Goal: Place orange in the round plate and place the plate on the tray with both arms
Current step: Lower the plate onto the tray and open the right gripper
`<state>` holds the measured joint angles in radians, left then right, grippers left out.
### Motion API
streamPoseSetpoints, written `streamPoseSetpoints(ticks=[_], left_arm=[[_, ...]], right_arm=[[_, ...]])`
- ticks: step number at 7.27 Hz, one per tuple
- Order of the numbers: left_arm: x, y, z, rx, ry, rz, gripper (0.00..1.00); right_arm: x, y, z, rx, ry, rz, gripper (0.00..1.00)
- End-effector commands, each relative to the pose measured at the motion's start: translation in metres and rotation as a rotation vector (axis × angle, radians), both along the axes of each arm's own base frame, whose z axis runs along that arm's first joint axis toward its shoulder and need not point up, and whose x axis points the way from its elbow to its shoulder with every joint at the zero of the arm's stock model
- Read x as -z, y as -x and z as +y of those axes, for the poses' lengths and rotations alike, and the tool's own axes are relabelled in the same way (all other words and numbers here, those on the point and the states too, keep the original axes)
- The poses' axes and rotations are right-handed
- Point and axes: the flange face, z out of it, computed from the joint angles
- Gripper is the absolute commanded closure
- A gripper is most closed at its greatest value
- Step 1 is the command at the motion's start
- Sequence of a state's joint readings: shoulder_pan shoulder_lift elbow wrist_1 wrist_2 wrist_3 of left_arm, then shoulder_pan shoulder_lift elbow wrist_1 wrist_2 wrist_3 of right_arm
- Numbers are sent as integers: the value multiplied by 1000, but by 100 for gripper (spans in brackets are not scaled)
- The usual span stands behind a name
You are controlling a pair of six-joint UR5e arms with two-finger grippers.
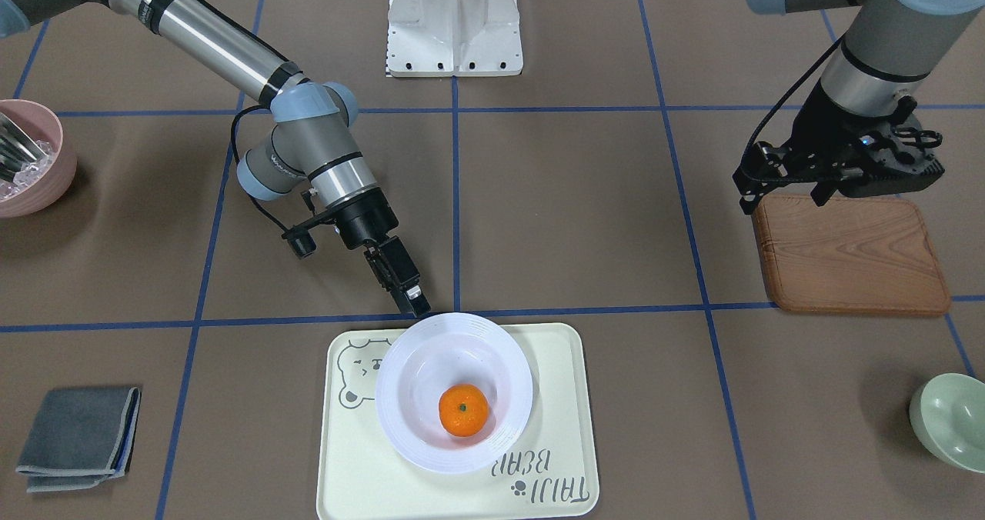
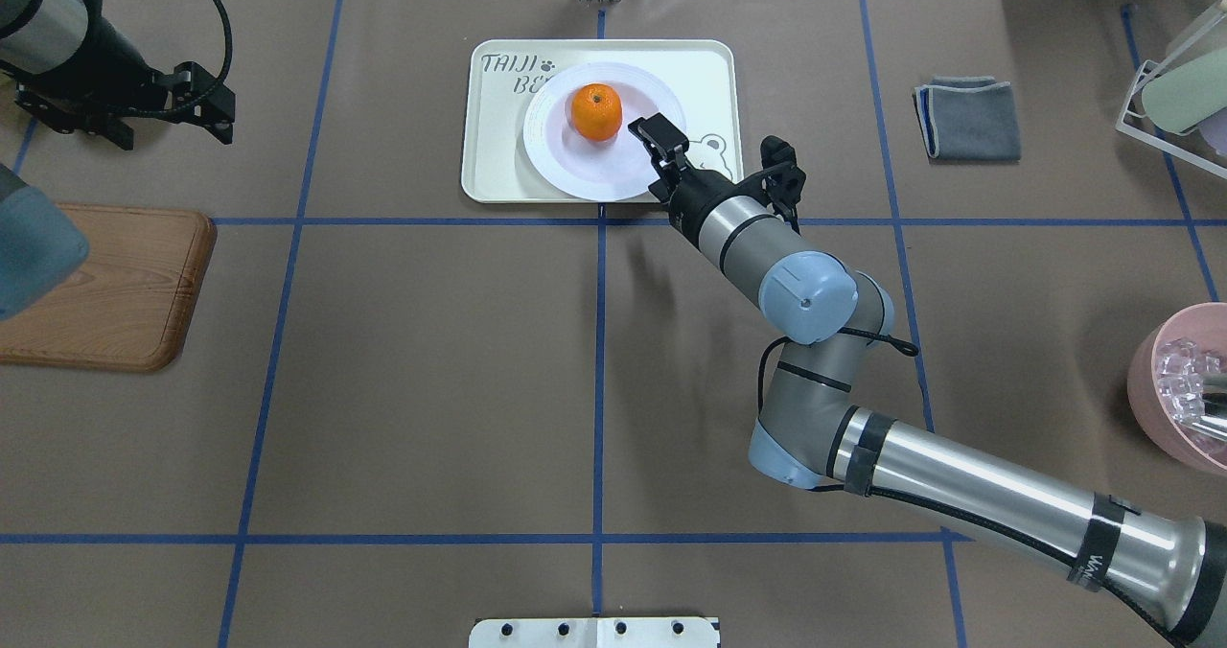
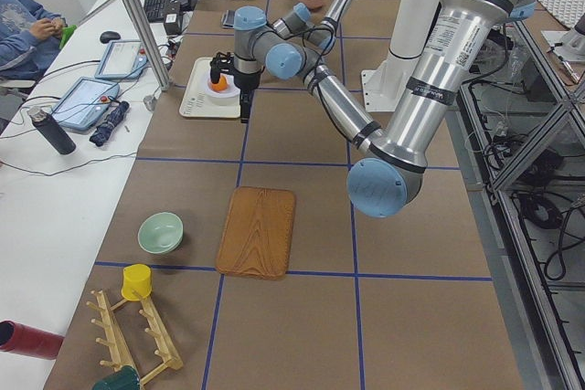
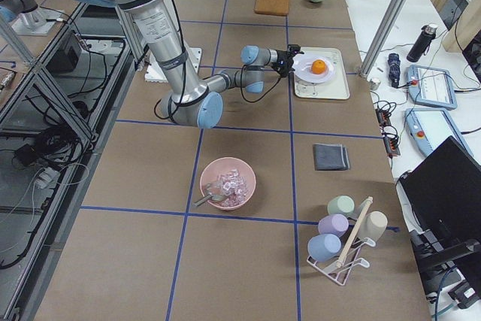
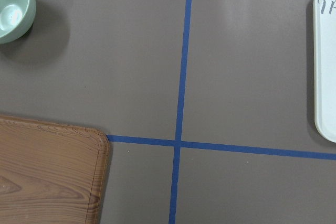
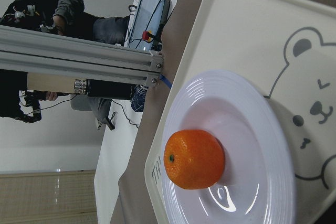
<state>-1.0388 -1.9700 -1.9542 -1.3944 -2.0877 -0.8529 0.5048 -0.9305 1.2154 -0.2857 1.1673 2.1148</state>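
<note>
Tabletop [image 1: 569, 212] roomy; plate [image 1: 408, 366] w/ orange [image 1: 464, 410] on tray [image 1: 554, 366]; R tool [image 1: 413, 302] by rim, released; L tool [image 1: 846, 170]: open.

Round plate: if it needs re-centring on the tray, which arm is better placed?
Right. The right gripper is at the rim of the round plate; the left gripper hangs far off by the wooden board.

the right arm [image 2: 959, 480] stretches out low, and the right gripper [image 1: 412, 297] looks wide open. the left gripper [image 1: 835, 168] hangs up high.
</note>
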Motion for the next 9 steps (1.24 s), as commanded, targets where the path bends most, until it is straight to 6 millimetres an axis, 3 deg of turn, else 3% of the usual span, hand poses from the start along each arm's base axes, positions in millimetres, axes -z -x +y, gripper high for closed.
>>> streamPoseSetpoints(ticks=[1, 3, 4, 5, 7, 9], left_arm=[[0, -1, -1, 0, 2, -1, 2], [-1, 0, -1, -6, -4, -4, 2], [-3, 1, -2, -6, -4, -7, 2], [-3, 5, -4, -26, -31, -13, 2], [-10, 17, -12, -76, -87, -39, 2], [-31, 37, -24, -141, -136, -81, 2]], right_arm=[[9, -23, 38, 40, -20, 15, 0], [17, -36, 74, 112, -99, 216, 0], [29, -45, 81, 172, -146, 328, 0], [21, -63, 92, 253, -185, 463, 0], [12, -92, 74, 356, -247, 685, 0], [6, -146, 36, 495, -318, 890, 0]])
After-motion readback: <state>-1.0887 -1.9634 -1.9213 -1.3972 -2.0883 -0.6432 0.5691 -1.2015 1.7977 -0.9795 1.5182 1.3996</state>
